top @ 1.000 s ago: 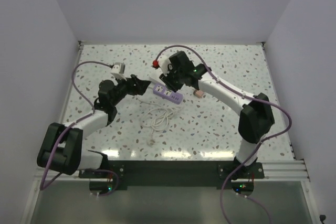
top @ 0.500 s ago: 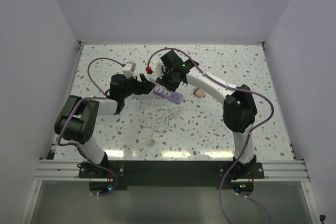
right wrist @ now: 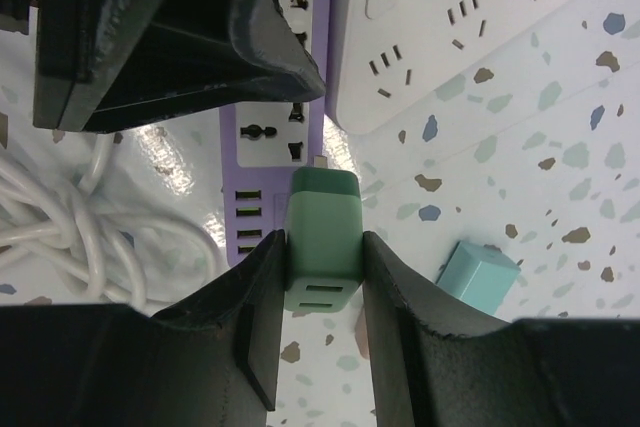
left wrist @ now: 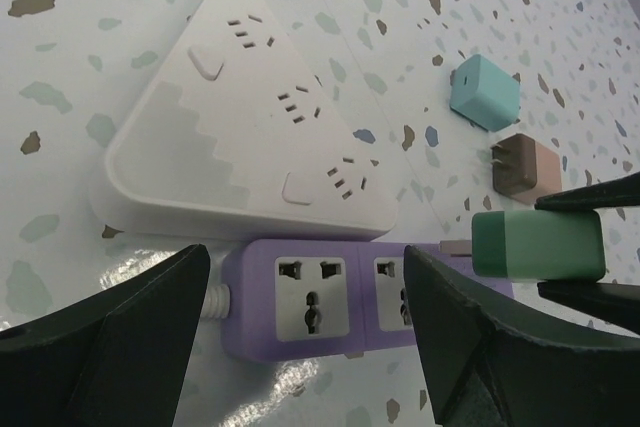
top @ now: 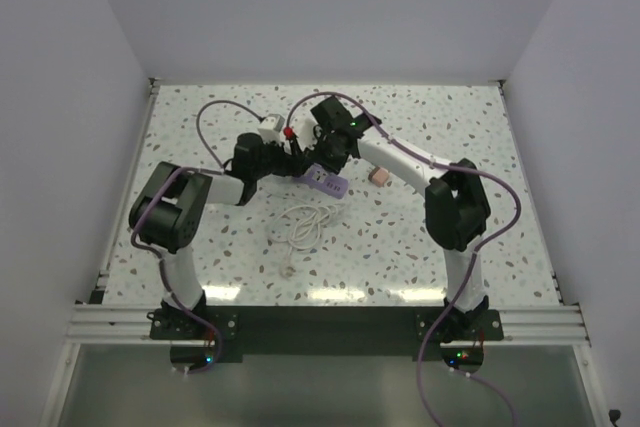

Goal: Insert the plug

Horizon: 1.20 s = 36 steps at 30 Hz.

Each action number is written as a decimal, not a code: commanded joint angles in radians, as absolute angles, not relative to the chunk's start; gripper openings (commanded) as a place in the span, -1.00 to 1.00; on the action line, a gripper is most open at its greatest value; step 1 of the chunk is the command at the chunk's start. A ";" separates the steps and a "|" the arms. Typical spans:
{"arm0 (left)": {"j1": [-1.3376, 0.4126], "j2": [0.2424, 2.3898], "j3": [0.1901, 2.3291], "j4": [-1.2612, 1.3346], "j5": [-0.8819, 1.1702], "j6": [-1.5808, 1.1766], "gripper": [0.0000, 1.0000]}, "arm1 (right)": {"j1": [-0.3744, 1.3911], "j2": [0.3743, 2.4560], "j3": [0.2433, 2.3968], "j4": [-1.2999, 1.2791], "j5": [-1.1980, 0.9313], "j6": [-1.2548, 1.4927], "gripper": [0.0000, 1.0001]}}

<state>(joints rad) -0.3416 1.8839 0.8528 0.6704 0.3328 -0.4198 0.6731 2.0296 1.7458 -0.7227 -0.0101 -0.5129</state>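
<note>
A purple power strip lies on the speckled table beside a white triangular strip; it also shows in the right wrist view and the top view. My right gripper is shut on a green plug adapter and holds it just above the purple strip's end, prongs toward the sockets. The adapter shows in the left wrist view too. My left gripper is open, its jaws spread on either side of the purple strip's first socket, close above it.
A teal adapter and a brown-pink adapter lie on the table beyond the strips. The strip's coiled white cable lies in front of it. A white wall encloses the table on three sides.
My left arm has swung right and reached in, bringing its gripper over the purple strip. My right gripper has stayed over the strip's far end with the green adapter.
</note>
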 commanded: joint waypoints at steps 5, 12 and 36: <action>-0.365 1.925 0.905 0.641 0.307 -0.370 0.68 | 0.658 1.942 1.680 -0.664 0.011 -0.514 -1.00; -0.394 1.983 0.917 0.679 0.351 -0.362 0.68 | 0.647 1.919 1.646 -0.657 0.032 -0.512 -1.00; -0.471 1.898 0.821 0.856 0.477 -0.307 0.72 | 0.640 1.736 1.485 -0.801 0.023 -0.407 -1.00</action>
